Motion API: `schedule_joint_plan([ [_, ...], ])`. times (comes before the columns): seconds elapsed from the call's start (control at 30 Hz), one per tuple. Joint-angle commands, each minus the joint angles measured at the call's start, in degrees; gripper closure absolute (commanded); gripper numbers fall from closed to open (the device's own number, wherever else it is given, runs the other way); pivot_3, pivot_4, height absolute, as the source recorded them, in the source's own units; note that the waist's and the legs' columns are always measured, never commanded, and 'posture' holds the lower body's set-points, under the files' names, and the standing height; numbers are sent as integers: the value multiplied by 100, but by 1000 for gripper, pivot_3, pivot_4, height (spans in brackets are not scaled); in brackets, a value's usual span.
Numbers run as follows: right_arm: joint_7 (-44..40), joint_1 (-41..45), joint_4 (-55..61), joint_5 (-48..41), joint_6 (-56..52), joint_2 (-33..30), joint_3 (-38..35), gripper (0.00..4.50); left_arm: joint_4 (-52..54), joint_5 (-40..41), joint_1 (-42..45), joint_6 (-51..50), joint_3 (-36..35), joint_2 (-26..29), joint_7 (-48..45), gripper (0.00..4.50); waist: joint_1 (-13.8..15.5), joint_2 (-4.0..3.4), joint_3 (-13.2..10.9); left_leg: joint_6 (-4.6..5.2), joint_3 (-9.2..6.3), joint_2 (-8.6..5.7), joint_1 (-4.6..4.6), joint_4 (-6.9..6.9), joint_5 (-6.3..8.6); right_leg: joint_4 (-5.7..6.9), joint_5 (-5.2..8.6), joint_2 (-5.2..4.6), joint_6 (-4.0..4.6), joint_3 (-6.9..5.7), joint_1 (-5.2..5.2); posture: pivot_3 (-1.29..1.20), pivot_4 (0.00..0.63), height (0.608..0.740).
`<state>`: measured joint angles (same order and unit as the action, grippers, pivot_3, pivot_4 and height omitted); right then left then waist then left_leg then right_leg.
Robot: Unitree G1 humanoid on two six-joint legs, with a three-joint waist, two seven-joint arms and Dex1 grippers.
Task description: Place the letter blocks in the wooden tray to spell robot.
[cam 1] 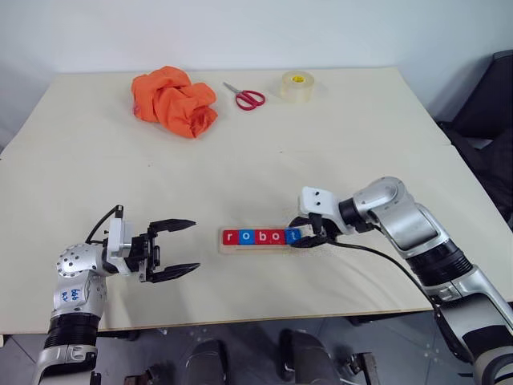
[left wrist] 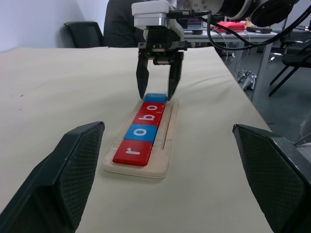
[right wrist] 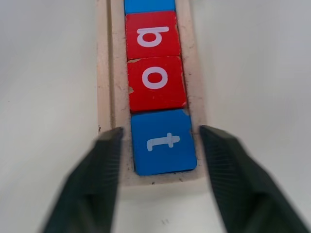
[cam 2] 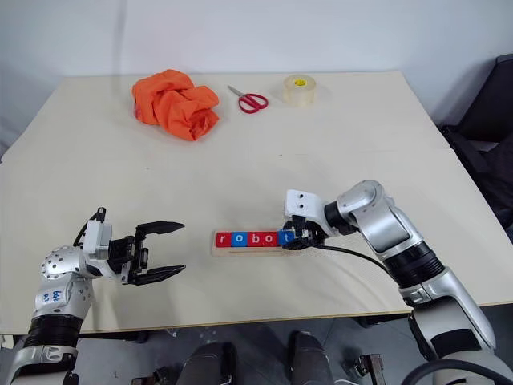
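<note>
- The desk [cam 1: 240,160] carries it all, and the working patch sits near its front edge, within easy reach of both arms.
- Off at the far side lie an orange cloth [cam 1: 174,100], red scissors [cam 1: 247,97] and a roll of tape [cam 1: 296,86], well apart from the action, so nothing crowds the spelling.
- The left claw [cam 1: 172,249] hangs just off the tray's left end, its jaws wide and holding nothing; it looks parked there as a spare, out of the way.
- The right claw [left wrist: 158,90] points down over the tray's right end, jaws parted and straddling the blue t block [right wrist: 164,141] with a gap on each side. It reads as a release, the tile lying flat on its own.
- The wooden tray [left wrist: 165,145] lies crossways between the two claws, its groove keeping the tiles in one straight line.
- The letter blocks [cam 1: 263,237] sit edge to edge in that groove: red r, blue o, red b, red o, blue t. Robot is spelled, so the job looks as good as done.
</note>
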<state>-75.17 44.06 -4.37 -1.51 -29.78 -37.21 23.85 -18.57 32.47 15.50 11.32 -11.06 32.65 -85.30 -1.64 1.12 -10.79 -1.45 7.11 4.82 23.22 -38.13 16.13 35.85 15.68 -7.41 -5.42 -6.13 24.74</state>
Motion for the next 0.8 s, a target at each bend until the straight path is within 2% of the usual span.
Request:
schedule_joint_plan([
  [0.03,-1,-13,452,-102,-163,-65,-106,550,55,15,85,85,-71,17,0,0,0,0,0,0,0,0,0,0,0,0,0,0,0,0,0,0,150,740],
  [0.1,11,-43,610,-144,-249,-114,-166,38,43,14,97,91,-64,11,1,0,2,0,0,0,0,0,0,0,0,0,0,0,0,0,0,0,150,740],
  [0.37,157,-325,1173,-581,-423,-346,-724,38,37,-18,114,108,-28,-38,38,0,10,0,0,1,-1,0,0,0,1,-2,0,0,0,-1,-1,0,150,740],
  [0.5,266,-1117,1369,-1331,359,-318,-1835,38,236,-267,99,-1,-61,-68,753,0,33,1,0,2,-6,-1,0,2,2,-9,0,0,0,-6,-8,0,150,740],
  [0.67,-161,-1914,1056,-1760,1063,-697,-2528,38,480,-501,-35,26,-71,-12,1283,0,32,1,0,7,-4,-2,0,3,5,-19,-2,-1,-4,-4,-13,0,150,740],
  [0.8,-961,-2517,612,-2217,1733,-1121,-3023,38,911,-439,-468,-29,-135,146,1292,0,4,2,0,7,-3,-2,-4,7,7,-23,-2,1,-4,-4,-16,0,150,740],
])
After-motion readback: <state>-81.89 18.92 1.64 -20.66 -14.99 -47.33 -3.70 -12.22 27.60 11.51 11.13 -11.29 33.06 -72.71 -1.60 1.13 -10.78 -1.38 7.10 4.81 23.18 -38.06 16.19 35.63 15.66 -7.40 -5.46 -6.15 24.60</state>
